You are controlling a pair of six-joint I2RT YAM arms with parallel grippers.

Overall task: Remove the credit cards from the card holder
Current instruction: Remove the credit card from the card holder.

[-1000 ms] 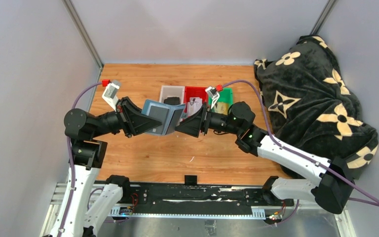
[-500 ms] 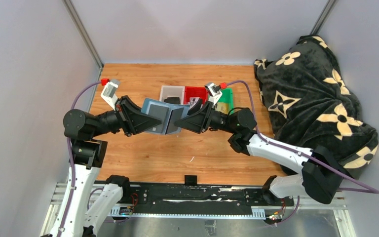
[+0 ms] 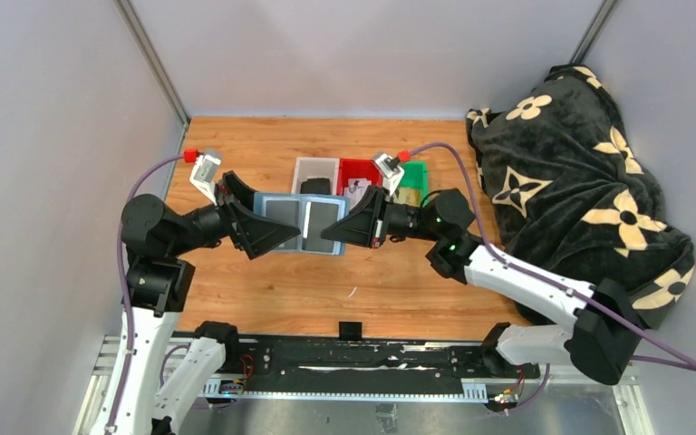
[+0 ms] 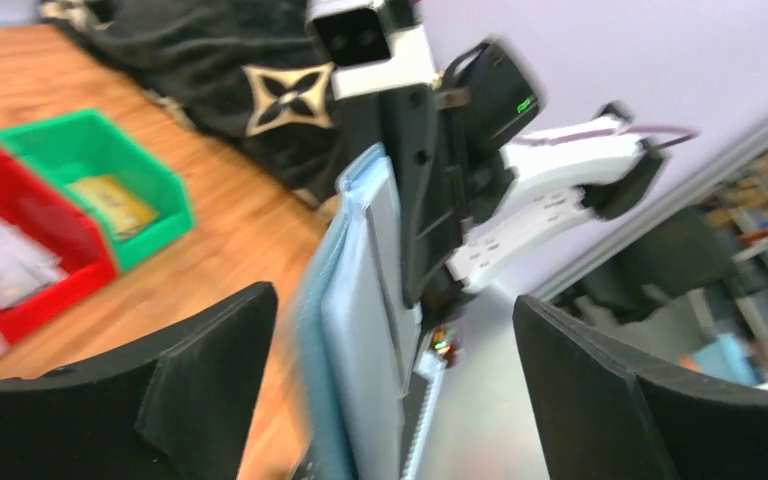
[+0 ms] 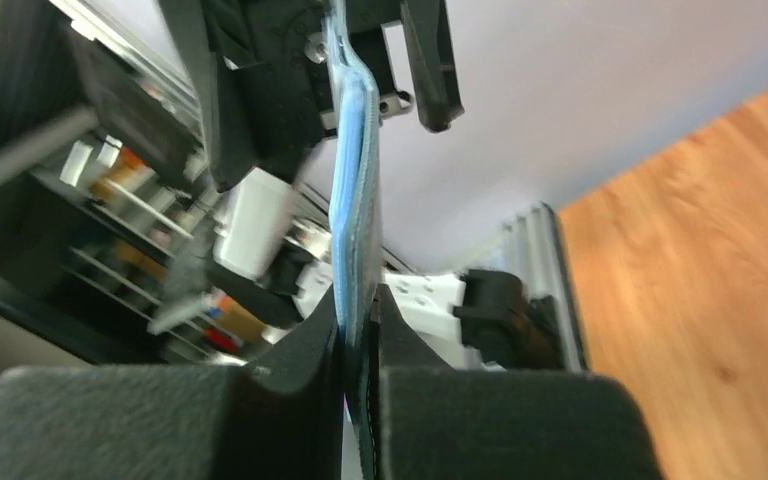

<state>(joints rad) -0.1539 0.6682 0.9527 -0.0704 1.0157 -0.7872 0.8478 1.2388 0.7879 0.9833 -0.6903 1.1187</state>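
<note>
1. Top external view: the slate-blue holder [image 3: 304, 225], spread flat with two dark rectangles showing inside, is held above the wooden table [image 3: 399, 281], just nearside of the red bin [image 3: 360, 170].
2. Its right edge is pinched by the right claw [image 5: 360, 305]. The left claw [image 4: 390, 305] is spread wide around its left edge, untouching.
3. A soft flowered blanket [image 3: 571, 181] is heaped right of the bin.

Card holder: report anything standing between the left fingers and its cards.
Nothing visible does. The card holder is spread open, its right edge pinched by the right gripper. The left gripper has its open fingers either side of the other edge. The red bin sits behind it.
</note>
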